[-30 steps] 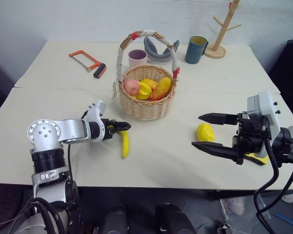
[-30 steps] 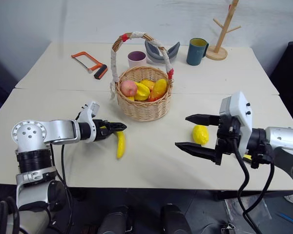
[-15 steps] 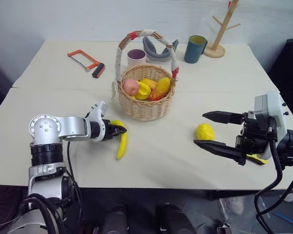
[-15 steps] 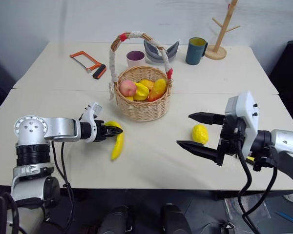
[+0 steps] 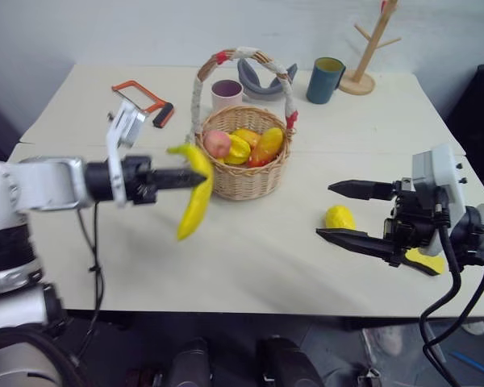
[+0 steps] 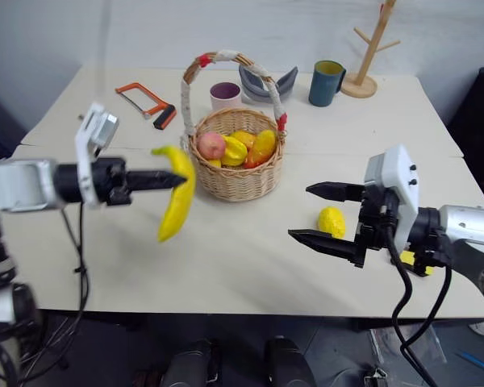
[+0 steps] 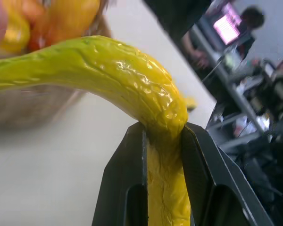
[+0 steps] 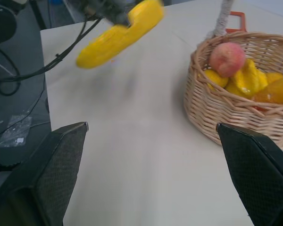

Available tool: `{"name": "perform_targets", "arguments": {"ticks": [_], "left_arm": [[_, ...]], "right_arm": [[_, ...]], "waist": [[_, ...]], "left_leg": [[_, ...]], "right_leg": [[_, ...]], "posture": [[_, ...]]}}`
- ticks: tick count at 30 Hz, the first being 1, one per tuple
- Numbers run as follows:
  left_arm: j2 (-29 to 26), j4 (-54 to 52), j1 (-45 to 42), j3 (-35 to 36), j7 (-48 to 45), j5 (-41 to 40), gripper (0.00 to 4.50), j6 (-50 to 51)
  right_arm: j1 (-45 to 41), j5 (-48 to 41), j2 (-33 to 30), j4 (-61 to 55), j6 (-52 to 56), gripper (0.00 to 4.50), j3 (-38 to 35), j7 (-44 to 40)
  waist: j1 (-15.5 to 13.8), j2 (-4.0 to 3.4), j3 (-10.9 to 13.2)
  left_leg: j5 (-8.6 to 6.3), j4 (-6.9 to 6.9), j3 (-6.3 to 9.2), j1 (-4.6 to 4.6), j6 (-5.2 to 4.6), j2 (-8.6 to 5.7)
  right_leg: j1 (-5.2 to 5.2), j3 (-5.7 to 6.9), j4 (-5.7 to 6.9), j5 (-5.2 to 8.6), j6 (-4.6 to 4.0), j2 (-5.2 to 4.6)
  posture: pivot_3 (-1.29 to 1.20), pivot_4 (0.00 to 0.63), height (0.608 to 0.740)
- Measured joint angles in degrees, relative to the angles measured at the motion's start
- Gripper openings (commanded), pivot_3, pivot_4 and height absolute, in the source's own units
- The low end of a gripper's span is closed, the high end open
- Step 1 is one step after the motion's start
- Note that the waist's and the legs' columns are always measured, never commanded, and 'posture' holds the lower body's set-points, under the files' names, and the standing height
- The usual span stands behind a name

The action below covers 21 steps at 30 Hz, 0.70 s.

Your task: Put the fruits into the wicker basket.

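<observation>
We hold the banana tight in our left gripper, up in the air just beside the wicker basket near the tabletop's middle. We should carry it over the rim, then let go gently. Our right gripper stays wide apart by the lemon.

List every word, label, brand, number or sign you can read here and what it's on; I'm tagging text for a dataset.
None can be read.
The teal mug, pink cup, hacksaw and wicker basket show no lettering.
A bright screen in the left wrist view is too blurred to read.
</observation>
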<state>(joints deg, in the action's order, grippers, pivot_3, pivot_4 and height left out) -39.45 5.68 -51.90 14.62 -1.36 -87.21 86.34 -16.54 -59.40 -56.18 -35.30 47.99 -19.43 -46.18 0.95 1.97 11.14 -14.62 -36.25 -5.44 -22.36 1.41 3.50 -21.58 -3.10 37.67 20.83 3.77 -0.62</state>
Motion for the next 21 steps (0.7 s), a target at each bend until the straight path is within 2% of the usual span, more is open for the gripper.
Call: {"name": "perform_targets", "arguments": {"ticks": [3, 7, 10, 13, 21], "left_arm": [[9.22, 9.09, -5.97, 0.05, 12.66, 2.62, 0.74, -4.13], [17.97, 16.21, -12.66, 1.17, 25.06, 4.86, 0.74, -9.29], [22.59, 18.96, -15.83, 2.39, 30.96, 7.25, 0.74, -12.81], [24.68, 21.05, -16.23, 3.51, 35.29, 10.63, 0.74, -15.61], [26.99, 21.62, -15.26, 7.43, 37.85, 13.48, 3.16, -16.95]], "right_arm": [[-0.07, 0.26, 0.03, -0.01, -0.26, 4.5, 0.17, 0.49], [-0.33, 0.93, 0.47, -0.26, -0.78, 4.5, 0.24, 1.89], [-0.98, 1.0, 0.69, -0.23, -0.86, 4.5, 0.22, 3.42], [-0.92, 1.03, 0.83, -0.25, -0.92, 4.5, 0.22, 4.19], [-0.16, 1.08, 1.26, -0.75, -1.72, 4.5, 0.21, 5.88]], "waist": [[-0.01, 0.09, 0.05], [0.46, 0.12, 0.07], [0.76, 0.12, 0.07], [0.71, 0.12, 0.07], [0.61, 0.12, 0.07]], "left_leg": [[0.02, -0.08, 0.04, -0.09, -0.06, -0.01], [0.0, -0.08, -0.03, -0.28, -0.03, 0.02], [0.01, 0.0, -0.12, -0.42, 0.06, 0.03], [0.12, -0.03, -0.12, -0.86, 0.22, 0.05], [0.21, -0.3, -0.13, -0.87, 0.19, 0.03]], "right_leg": [[-0.03, 0.01, 0.0, -0.05, 0.1, 0.01], [-0.18, -0.01, -0.11, -0.05, 0.14, 0.04], [-0.5, -0.11, -0.04, -0.05, 0.14, 0.1], [-1.06, -0.18, 0.2, -0.05, 0.14, 0.19], [-1.03, -0.21, 0.39, -0.06, 0.14, 0.17]], "posture": [[0.0, 0.15, 0.74], [0.0, 0.15, 0.74], [0.0, 0.15, 0.74], [0.0, 0.15, 0.74], [0.0, 0.15, 0.74]]}}
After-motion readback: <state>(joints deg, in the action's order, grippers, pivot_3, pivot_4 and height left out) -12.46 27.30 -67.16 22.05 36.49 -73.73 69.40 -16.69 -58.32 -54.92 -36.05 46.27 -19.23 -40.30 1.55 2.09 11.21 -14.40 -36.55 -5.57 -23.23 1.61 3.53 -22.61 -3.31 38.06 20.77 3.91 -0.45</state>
